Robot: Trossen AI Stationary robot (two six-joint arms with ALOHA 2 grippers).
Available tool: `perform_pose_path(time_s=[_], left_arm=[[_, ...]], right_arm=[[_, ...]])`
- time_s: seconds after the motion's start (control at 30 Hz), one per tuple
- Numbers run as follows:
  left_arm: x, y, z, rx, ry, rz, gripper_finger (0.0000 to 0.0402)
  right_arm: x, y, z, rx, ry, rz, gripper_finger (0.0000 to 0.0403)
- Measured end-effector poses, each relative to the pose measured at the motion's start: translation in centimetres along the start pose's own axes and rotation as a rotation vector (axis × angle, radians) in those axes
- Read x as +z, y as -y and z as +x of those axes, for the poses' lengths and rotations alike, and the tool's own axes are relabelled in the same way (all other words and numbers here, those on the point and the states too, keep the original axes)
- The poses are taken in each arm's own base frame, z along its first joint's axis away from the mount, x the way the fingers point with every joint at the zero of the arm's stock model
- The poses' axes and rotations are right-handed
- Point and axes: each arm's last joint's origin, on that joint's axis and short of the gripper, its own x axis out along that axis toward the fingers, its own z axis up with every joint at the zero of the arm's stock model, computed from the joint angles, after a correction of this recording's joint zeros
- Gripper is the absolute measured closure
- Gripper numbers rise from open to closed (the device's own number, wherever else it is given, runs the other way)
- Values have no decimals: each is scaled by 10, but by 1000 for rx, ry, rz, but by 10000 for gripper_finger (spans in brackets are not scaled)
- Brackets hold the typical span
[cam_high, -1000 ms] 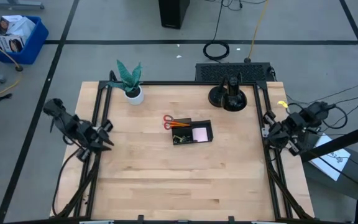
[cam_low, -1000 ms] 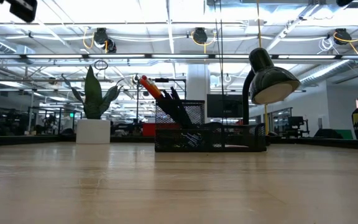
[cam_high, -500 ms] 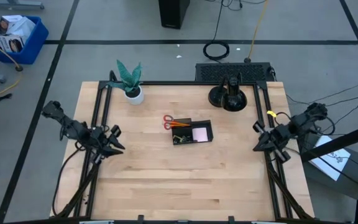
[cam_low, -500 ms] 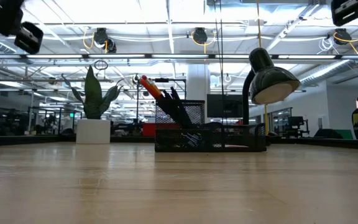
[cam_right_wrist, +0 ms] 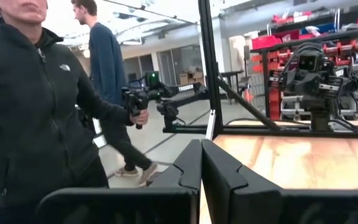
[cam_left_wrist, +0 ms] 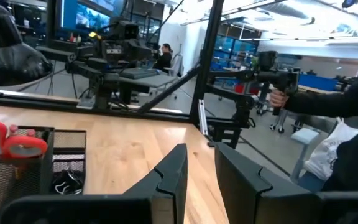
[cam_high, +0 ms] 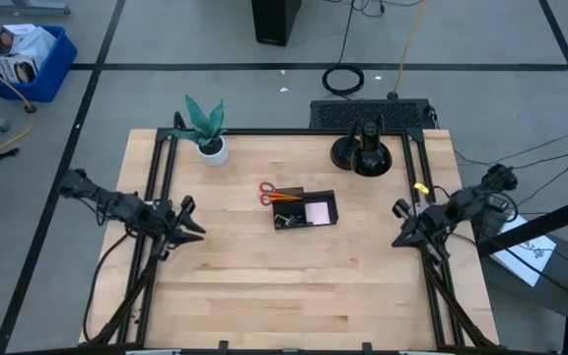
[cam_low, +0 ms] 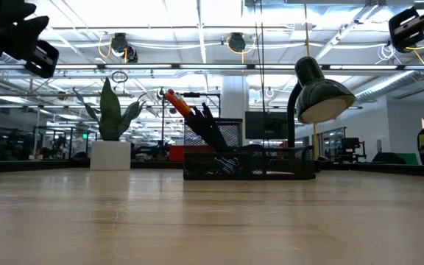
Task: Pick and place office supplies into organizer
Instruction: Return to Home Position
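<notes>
The black organizer [cam_high: 307,210] stands in the middle of the table. In it are red-handled scissors [cam_high: 266,192] with the handles jutting past its left end, orange pencils [cam_high: 286,197], a pink sticky-note pad [cam_high: 317,211] and small black clips [cam_high: 284,221]. In the low view the pens and pencils [cam_low: 190,110] lean up out of its mesh wall [cam_low: 249,162]. My left gripper [cam_high: 193,227] hovers by the table's left side, left of the organizer, narrowly open [cam_left_wrist: 201,163]. My right gripper [cam_high: 399,232] hovers by the right side, shut [cam_right_wrist: 201,158]. Neither holds anything.
A potted plant [cam_high: 206,128] stands at the far left corner and a black desk lamp [cam_high: 363,150] on a round base at the far right. Black frame rails [cam_high: 156,187] run along both sides. People stand beyond the table [cam_right_wrist: 36,106], one hand on a grip [cam_left_wrist: 278,96].
Both arms have swung inward from the side rails over the table: my left gripper toward the right edge, my right gripper toward the left edge, both toward the organizer. The organizer and what is in it have stayed put.
</notes>
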Motion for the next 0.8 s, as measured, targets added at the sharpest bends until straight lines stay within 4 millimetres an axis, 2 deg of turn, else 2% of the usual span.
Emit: perform_pose_path(time_s=[0.3, 0.47, 0.8], left_arm=[[0, -8, 0, 81, -1, 22, 316], [1, -14, 0, 113, 1, 47, 316], [1, -26, -1, 199, -7, 54, 316]], right_arm=[[-31, 5, 7, 14, 45, -18, 399], [-27, 10, 7, -36, 109, -9, 399], [-28, 26, 6, -192, 96, -29, 399]])
